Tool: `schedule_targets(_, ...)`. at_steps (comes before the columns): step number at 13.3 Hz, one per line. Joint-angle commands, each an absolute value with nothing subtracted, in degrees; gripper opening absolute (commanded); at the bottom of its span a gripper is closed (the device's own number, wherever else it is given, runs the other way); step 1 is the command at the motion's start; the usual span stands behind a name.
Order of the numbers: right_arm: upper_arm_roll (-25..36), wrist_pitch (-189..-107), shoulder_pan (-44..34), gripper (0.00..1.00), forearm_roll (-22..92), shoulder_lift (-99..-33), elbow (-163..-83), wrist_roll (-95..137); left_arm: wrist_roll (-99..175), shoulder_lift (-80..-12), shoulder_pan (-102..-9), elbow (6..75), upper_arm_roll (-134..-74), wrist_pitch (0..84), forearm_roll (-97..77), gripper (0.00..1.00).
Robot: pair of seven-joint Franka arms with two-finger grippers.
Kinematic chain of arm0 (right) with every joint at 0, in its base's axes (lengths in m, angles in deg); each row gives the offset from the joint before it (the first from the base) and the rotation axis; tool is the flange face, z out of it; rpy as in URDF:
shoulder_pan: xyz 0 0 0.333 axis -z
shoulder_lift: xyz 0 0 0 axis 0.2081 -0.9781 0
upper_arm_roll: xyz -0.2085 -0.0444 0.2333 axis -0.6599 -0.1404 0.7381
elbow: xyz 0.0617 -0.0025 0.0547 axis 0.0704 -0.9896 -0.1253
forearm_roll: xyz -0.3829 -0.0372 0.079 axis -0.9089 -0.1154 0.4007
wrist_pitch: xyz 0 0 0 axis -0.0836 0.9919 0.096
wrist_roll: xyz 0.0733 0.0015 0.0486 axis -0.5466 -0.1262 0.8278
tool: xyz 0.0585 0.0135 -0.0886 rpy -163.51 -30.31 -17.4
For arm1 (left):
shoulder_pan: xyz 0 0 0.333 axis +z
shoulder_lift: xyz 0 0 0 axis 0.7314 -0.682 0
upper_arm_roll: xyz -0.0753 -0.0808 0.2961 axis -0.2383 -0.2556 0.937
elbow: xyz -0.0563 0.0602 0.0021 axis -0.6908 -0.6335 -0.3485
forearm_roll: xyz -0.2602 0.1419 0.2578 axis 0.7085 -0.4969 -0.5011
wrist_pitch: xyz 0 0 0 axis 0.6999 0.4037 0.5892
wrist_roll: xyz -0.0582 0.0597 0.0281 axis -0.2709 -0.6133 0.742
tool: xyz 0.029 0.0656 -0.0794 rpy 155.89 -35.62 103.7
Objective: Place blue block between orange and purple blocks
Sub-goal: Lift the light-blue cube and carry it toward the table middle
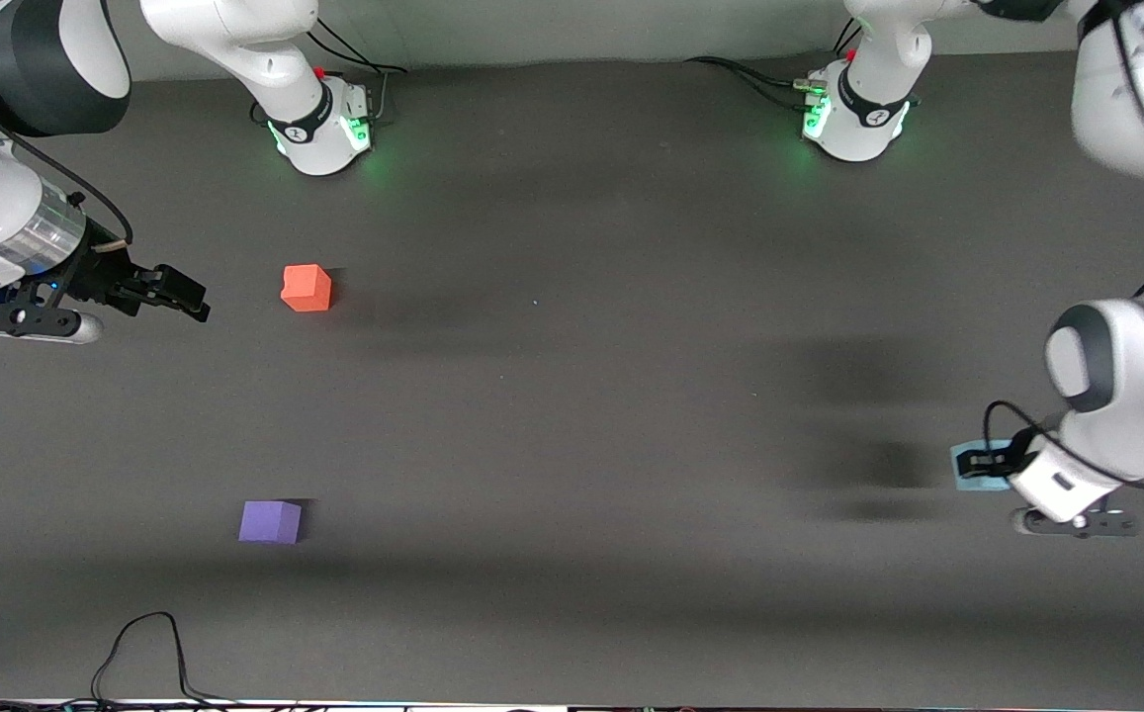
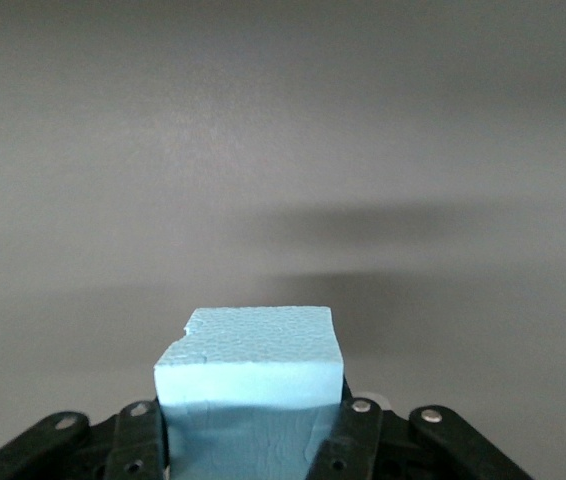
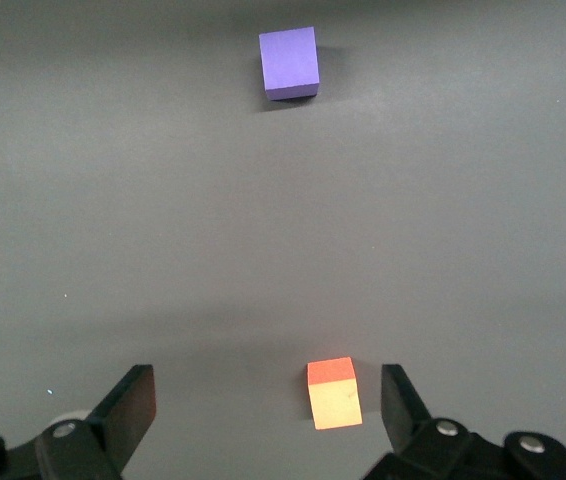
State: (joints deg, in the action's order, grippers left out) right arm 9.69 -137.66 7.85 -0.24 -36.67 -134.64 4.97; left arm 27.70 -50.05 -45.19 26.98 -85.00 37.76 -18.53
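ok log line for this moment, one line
left gripper: shut on blue block | right gripper: open, waiting by orange block | purple block: untouched | placement: not yet

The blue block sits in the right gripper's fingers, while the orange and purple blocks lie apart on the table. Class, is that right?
One thing is wrong: the blue block is held by the left gripper, as the left wrist view shows. The right gripper is open and holds nothing. The orange block and purple block do lie apart on the table.
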Motion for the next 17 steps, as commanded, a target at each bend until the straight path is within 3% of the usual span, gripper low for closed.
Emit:
schedule_targets(1, 9.3, -138.9, 7.5, 1.0, 0.0, -36.2, -135.6, 6.2, 35.3, -48.1, -50.1, 19.9, -85.3, 25.1, -19.0, 0.39)
schedule_targets(3, 9.3, -139.1, 7.5, 1.0, 0.0, -36.2, -135.6, 6.2, 45.3, -48.0, -56.7, 15.9, -85.3, 20.0, -18.2, 0.41)
schedule_targets(6, 9.3, -139.1, 7.5, 1.0, 0.0, -36.2, -135.6, 6.2, 62.9, -49.1, -70.2, 13.7, -85.7, 20.6, -17.9, 0.41)
schedule_targets(12, 9.3, -139.1, 7.5, 1.0, 0.0, -36.3, -135.6, 6.2, 84.7, -60.9, -90.7, 11.0, -85.7, 37.7, -20.0, 0.4)
schedule_targets(17, 9.3, -140.1, 7.5, 1.0, 0.0, -36.4, -136.2, 6.2, 90.9, -71.8, -99.0, 10.5, -85.5, 47.7, -25.6, 0.39)
